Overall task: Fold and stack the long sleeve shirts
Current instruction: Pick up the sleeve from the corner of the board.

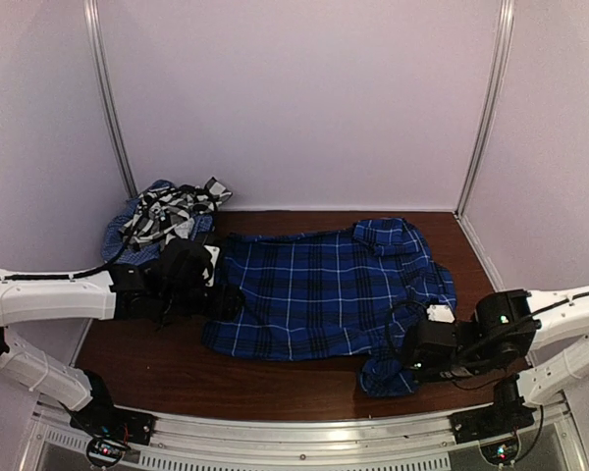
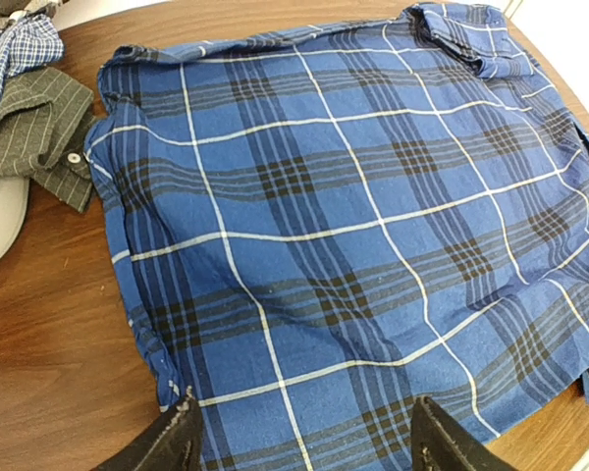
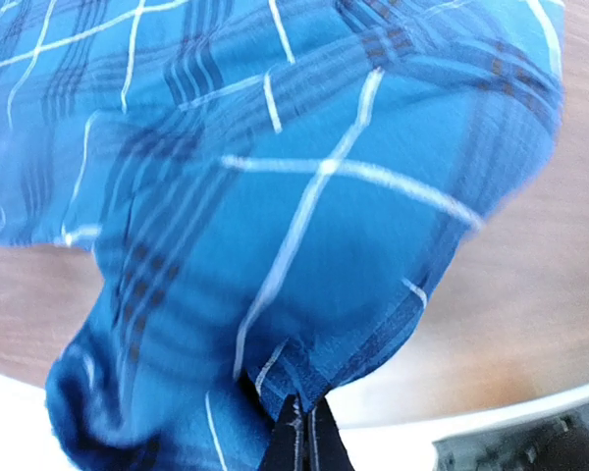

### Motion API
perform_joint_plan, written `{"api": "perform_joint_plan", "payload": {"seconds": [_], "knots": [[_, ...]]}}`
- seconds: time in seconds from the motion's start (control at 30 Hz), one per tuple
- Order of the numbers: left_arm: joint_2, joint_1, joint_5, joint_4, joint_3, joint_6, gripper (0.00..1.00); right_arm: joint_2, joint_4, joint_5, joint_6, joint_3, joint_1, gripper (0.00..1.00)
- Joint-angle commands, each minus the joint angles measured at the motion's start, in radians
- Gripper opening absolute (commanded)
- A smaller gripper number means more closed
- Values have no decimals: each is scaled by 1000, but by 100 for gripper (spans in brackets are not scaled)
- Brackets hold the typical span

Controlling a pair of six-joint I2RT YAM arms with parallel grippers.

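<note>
a: while the right claw (image 3: 296, 432) is clamped tight on a fold of the blue plaid shirt (image 1: 314, 289), cloth hangs bunched just ahead of its tips. bare table (image 1: 177, 363) shows past the bunch. the view is blurred, so i cannot tell sleeve from hem.

b: left claw (image 2: 304, 446)?

a: spread wide, nothing in it. the shirt body lies flat straight ahead of it, with the near edge running between its fingers. the pile of other shirts (image 1: 162, 218) sits further ahead and to its left, one cuff just beside the blue shirt's corner.

b: step in hand, as i read it: fold the pinched part over onto the body.

a: agreed. suggested method:
- lift low and carry the cloth across toward the left claw
- bring the left claw down to pin the edge beneath it, so the body does not drag
- line the fold up with a white plaid line before letting go

b: risk?

a: the bite looks small, so the cloth may slip if pulled fast.
</note>
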Motion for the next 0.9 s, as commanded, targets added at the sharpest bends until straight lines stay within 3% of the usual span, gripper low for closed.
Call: {"api": "perform_joint_plan", "payload": {"seconds": [0.0, 0.2, 0.47, 0.87], "knots": [[-13, 0, -11, 12, 32, 30, 74, 57, -269, 69, 222, 131, 142, 0], [-45, -1, -16, 4, 32, 36, 74, 149, -323, 109, 246, 281, 218, 0], [-82, 0, -41, -20, 15, 39, 75, 151, -325, 223, 334, 385, 323, 0], [-83, -1, -37, -20, 13, 20, 75, -9, -323, 632, 242, 565, 300, 0]]}}
